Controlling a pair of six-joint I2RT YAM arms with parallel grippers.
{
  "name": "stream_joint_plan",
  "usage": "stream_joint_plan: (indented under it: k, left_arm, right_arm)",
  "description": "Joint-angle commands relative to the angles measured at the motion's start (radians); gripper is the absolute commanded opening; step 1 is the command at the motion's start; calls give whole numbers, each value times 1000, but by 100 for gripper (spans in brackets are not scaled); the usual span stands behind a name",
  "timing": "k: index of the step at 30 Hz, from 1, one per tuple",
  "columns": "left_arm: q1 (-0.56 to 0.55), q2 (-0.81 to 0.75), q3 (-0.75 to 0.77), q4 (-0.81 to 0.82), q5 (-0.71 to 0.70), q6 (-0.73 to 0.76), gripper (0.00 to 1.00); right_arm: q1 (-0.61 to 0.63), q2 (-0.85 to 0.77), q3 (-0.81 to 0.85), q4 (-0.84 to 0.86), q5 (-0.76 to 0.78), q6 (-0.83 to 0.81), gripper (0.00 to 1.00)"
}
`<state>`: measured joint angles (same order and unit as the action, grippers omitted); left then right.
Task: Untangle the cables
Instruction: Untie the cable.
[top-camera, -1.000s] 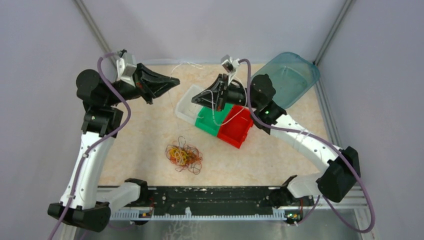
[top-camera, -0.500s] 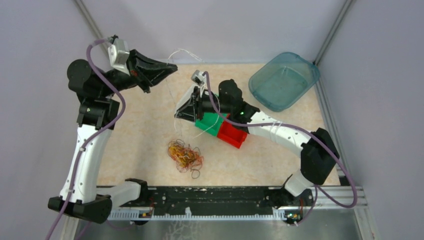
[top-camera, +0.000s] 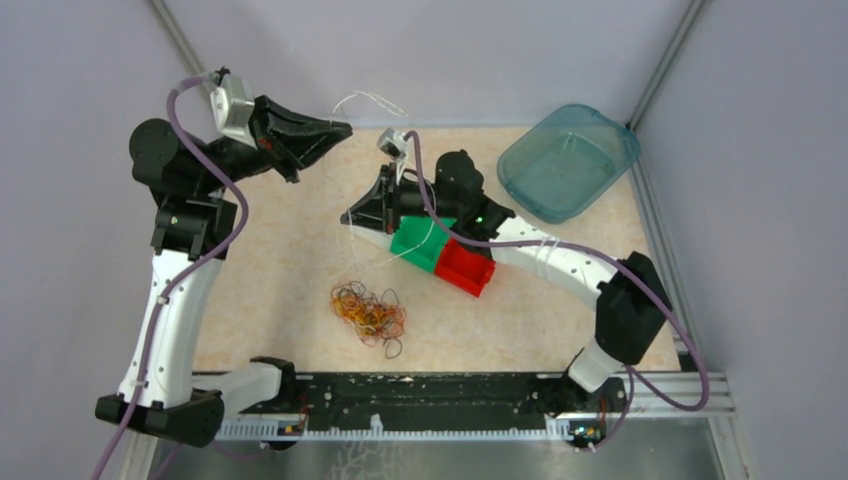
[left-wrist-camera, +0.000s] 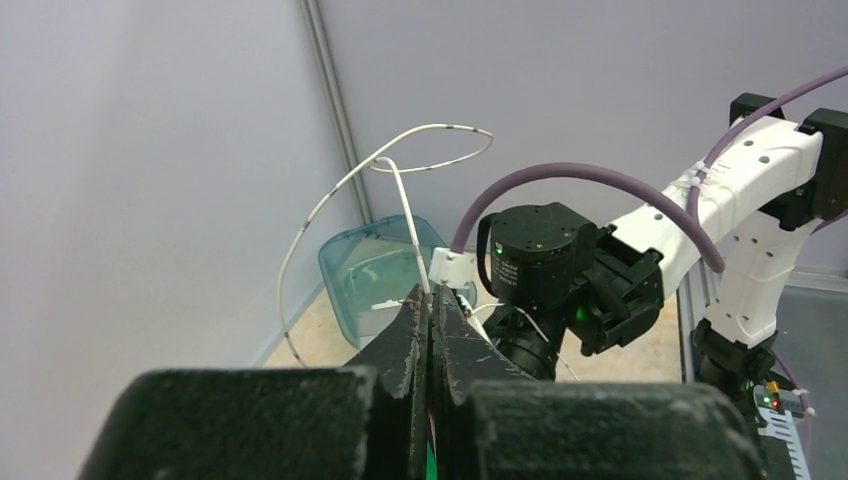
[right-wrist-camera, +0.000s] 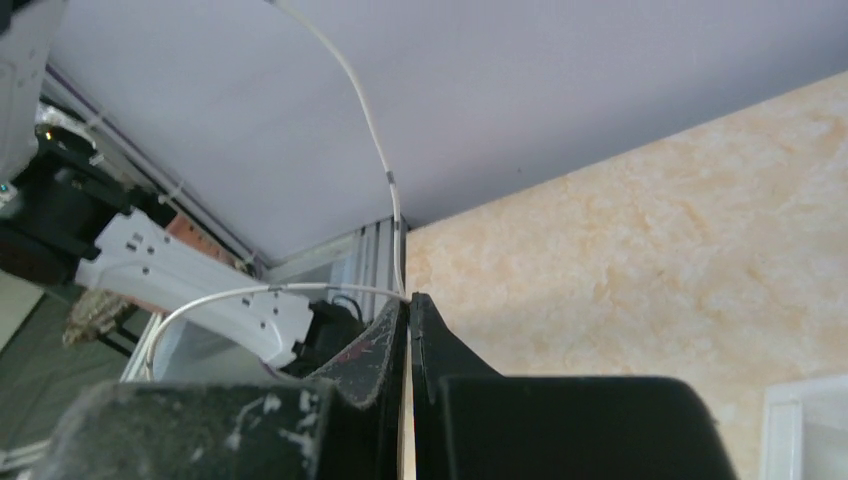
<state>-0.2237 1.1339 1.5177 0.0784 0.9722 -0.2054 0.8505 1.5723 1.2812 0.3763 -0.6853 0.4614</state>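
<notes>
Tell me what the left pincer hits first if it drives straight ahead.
Likely the right arm's wrist, just beyond the left pincer and the white cable it pinches; depth is uncertain.

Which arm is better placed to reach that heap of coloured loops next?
Right, probably: the right gripper is nearer the coloured loops than the left gripper, which is farther back. Both pinch a thin white wire.

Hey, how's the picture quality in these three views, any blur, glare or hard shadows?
Top view: even soft light, faint shadows, the tangle of loops easy to make out. Left wrist view: the left pincer is a dark blur up close, the white cable crisp against the wall. Right wrist view: the right pincer soft too, no glare.
</notes>
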Motion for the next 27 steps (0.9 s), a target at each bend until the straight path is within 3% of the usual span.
stream_joint_plan:
  k: [1, 2, 3, 5, 6, 10, 16, 22, 27]
  left_arm:
    - [0, -10, -1, 16, -13, -4, 0]
    - [0, -14, -3, 2, -18, 4, 3]
    - [0, -21, -4, -14, -27, 11, 16]
    - [0, -41, -17, -61, -52, 33, 55]
    - [0, -56, -27, -91, -68, 48, 67]
    - [0, -138, -106, -211, -124, 137, 86]
    - [2, -247, -224, -389, -137, 223, 92]
    - [1, -312, -400, -387, -144, 273, 90]
    - [1, -285, -361, -399, -149, 325, 90]
  right_arm:
    - [0, 39, 103, 113, 19, 74, 0]
    - [-9, 44, 114, 137, 36, 92, 0]
    - [-21, 48, 127, 155, 49, 112, 0]
    - [-53, 51, 167, 178, 58, 146, 0]
    - [-70, 50, 189, 191, 57, 161, 0]
    - [-124, 34, 277, 177, 44, 183, 0]
    - [-134, 43, 411, 105, 36, 161, 0]
    - [-141, 89, 557, 77, 27, 183, 0]
    - [-164, 140, 679, -5, 23, 166, 0]
